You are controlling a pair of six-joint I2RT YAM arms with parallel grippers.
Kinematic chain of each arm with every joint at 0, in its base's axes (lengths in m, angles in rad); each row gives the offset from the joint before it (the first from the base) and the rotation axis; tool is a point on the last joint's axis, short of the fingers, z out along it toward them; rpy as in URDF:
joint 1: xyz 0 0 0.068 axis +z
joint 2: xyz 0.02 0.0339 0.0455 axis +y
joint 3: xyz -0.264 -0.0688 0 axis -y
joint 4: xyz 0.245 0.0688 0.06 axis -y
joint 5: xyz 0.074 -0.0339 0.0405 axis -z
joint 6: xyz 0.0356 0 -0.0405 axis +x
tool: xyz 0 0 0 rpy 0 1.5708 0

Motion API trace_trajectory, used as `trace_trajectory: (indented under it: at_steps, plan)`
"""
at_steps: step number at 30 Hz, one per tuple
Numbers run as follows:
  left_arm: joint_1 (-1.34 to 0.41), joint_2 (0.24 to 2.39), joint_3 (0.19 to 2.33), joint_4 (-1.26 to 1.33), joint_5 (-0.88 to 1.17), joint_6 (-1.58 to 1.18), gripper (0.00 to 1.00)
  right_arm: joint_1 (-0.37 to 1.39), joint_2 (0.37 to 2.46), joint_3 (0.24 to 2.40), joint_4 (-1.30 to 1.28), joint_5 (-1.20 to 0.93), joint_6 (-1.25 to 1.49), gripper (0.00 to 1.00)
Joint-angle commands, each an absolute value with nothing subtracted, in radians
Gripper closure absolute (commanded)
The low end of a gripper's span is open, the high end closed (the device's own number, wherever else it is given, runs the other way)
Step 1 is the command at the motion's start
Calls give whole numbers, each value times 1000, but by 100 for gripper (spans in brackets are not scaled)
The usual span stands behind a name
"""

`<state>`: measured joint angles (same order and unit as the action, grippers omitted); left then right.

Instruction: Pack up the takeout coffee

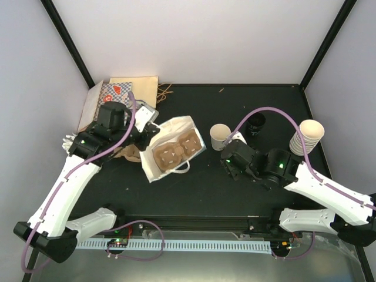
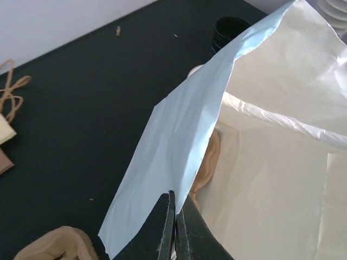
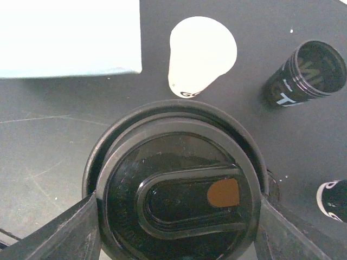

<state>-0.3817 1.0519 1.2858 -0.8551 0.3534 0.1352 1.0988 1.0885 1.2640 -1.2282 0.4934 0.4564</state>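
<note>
Your left gripper (image 2: 174, 230) pinches the edge of the light blue paper bag (image 2: 179, 146); your right gripper (image 3: 176, 225) clamps a round black lid (image 3: 179, 157), near an unlidded cream-white paper cup (image 3: 201, 54).

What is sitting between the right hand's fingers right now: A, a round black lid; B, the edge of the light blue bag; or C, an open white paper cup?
A: the right wrist view shows a black lid held in the right hand, one finger on each side.

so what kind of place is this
Probably a robot test cell staged for takeout packing: bare white walls around a black table, two robot arms, stacked paper cups and a paper bag.
</note>
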Motion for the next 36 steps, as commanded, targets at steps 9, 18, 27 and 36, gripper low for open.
trace_trajectory:
  at_steps: [9, 18, 27, 36]
  plan:
    - [-553, 1039, 1236, -840, 198, 116, 98, 1095, 1019, 1314, -1329, 649, 513, 42]
    - [-581, 1097, 1348, -876, 27, 235, 98, 1095, 998, 1350, -1333, 681, 503, 43]
    - [-654, 1100, 1289, -841, -40, 251, 98, 1095, 944, 1351, -1275, 632, 446, 45]
    - [-704, 1073, 1195, -795, -30, 198, 98, 1095, 858, 1362, -1164, 470, 338, 46]
